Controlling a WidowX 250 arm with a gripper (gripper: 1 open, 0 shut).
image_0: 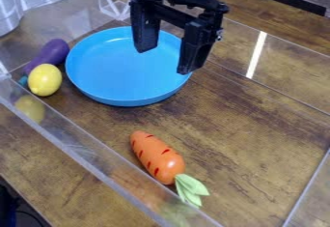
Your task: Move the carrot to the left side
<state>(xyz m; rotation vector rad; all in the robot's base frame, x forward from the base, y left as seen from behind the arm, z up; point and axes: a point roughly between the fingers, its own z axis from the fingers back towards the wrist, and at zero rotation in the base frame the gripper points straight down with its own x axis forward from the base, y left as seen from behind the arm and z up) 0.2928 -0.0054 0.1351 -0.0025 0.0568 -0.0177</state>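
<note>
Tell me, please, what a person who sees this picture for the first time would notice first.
The big blue plate at the centre of the wooden table catches the eye first, with the black end effector hanging open just above its right half. Next comes the orange carrot lying alone near the front edge, green top pointing right. At the left, a yellow ball and a purple eggplant sit beside the plate.

Bare tabletop btwn blue plate & carrot; clear wall hems front.
</note>
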